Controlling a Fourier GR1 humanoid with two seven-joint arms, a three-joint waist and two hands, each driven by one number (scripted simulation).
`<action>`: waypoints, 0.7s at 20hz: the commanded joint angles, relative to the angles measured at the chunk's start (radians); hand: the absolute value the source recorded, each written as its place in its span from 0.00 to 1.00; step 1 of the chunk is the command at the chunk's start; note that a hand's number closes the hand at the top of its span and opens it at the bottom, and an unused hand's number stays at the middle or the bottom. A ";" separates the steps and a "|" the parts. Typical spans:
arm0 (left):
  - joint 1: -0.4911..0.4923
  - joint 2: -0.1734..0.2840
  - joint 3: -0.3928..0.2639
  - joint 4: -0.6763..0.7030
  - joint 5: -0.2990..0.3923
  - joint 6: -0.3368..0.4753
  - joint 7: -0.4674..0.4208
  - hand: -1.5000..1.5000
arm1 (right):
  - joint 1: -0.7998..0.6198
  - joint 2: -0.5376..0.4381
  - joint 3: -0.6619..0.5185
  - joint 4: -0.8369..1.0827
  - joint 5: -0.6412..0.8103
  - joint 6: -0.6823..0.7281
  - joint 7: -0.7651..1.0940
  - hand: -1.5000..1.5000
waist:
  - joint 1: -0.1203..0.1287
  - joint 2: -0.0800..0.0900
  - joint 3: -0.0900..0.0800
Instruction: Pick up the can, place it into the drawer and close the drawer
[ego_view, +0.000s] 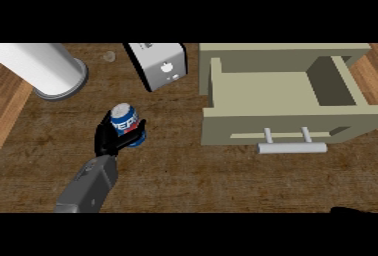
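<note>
— dark wood counter (221, 180) fills my head view, with a lighter wood strip along the far left edge. what do you need first?

— where's the can?

— the can (125, 120) stands on the counter left of centre, blue with red and white lettering, leaning a little. my left hand (111, 142) comes up from the lower edge on its grey forearm and is curled round the can's lower part, fingers on the left side and thumb on the right. so that hand is grasping the can.

— and the drawer?

— the drawer (284, 127) is pulled out at the right, beige, its inside showing. its front panel faces me, and the grey bar handle (291, 148) sticks out on two posts. the can is well apart from it, off to its left.

— your right hand?

— only a black sliver (354, 210) shows at the lower right corner. i cannot tell whether it is released or clenched.

— anything else on the counter?

— a white cylinder (44, 70) lies at the top left, and a white and black box-shaped appliance (159, 65) sits behind the can, between the cylinder and the drawer.
</note>
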 joint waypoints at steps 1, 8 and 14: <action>-0.044 -0.002 0.012 0.051 -0.002 -0.025 -0.047 1.00 | 0.029 -0.025 -0.047 -0.072 -0.052 0.017 0.044 0.00 | -0.007 0.001 0.000; -0.051 -0.006 -0.083 0.050 -0.082 -0.167 -0.028 1.00 | -0.055 -0.002 -0.002 0.034 0.027 -0.018 -0.001 0.00 | 0.003 0.001 0.000; -0.063 -0.069 -0.083 -0.058 -0.060 -0.151 0.006 1.00 | -0.086 -0.021 -0.023 0.034 0.013 -0.027 0.035 0.00 | 0.013 -0.004 0.001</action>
